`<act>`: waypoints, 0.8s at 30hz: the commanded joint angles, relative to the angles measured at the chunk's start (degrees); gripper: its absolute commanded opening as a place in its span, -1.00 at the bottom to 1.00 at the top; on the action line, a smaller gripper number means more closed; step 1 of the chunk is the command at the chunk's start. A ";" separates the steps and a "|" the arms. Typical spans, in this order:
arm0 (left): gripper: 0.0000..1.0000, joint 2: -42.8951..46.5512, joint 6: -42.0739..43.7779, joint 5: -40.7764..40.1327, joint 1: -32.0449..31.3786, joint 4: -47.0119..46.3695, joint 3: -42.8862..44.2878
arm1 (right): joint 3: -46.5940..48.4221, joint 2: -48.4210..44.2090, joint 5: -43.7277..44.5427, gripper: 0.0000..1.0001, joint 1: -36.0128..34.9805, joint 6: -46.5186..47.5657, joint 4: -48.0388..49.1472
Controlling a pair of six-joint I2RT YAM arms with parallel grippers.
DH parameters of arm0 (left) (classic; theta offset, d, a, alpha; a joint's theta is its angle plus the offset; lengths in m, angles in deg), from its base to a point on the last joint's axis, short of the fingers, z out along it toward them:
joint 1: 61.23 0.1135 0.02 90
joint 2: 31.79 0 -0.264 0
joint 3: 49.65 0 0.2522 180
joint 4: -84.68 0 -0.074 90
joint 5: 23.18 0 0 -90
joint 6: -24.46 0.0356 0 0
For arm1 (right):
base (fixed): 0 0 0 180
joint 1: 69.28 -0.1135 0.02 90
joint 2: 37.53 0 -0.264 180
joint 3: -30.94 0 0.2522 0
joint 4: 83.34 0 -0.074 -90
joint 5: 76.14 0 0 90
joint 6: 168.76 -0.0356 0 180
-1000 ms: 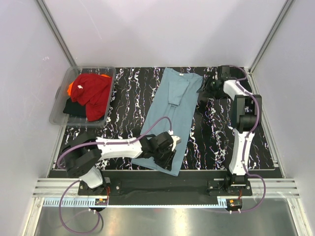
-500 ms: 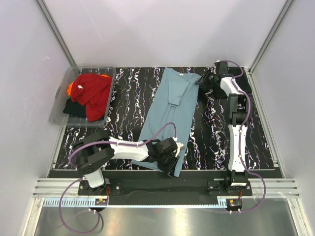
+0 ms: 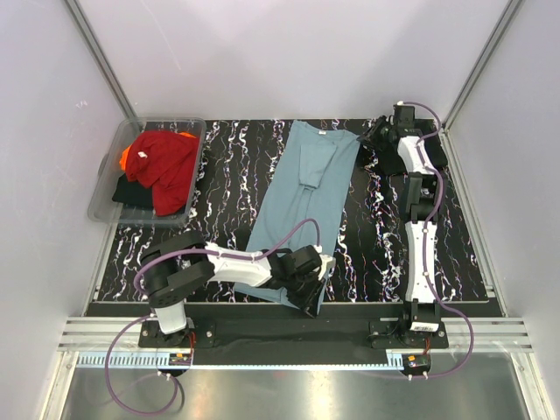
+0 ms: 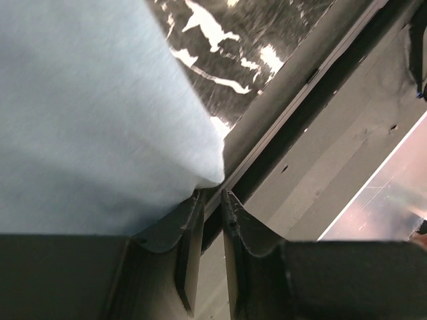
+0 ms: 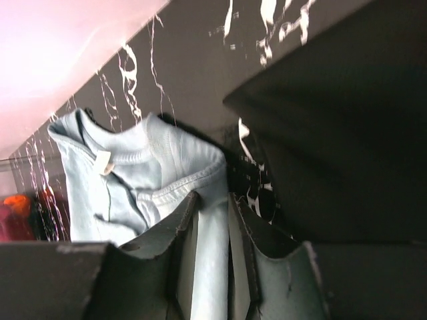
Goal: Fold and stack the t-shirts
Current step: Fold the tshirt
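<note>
And here we are at the long fold: the dusty teal-blue fabric t-shirt lies stretched out on the black marbled mat, already narrowed lengthwise, collar at the far end and hem at the near edge.

The right gripper is up at the collar end, jaws closing in on the shoulder edge with pale blue cloth filling the gap between them. That isn't a real hold yet.

The left gripper sits at the near hem corner, jaws drawn almost together. The shirt's corner rests right at the tip of one finger, but whether any cloth is actually caught I can't tell.

So the advice: make sure of that hem corner first, biting deeper into the fabric if needed. Then carry one end over the other with both corners level, so the edges line up and the layers don't slide apart.

Off to the left, the clear plastic tub holds the red t-shirt and others, waiting.
</note>
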 commanded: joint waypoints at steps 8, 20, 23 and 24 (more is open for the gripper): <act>-0.55 -2.61 1.36 0.63 -0.39 -0.43 2.67 | 8.96 6.68 1.19 -0.76 0.18 -1.07 -1.52; -0.51 -2.97 0.83 0.02 -0.39 0.44 6.44 | 15.03 9.67 2.25 -0.48 0.89 -1.95 1.29; -0.46 -1.48 1.44 -0.16 -0.22 3.43 9.96 | 9.09 6.43 2.34 -0.26 0.97 -1.77 1.29; -0.41 -0.08 2.05 0.45 0.05 5.26 10.84 | 6.62 4.67 2.51 -0.22 0.97 -1.42 1.29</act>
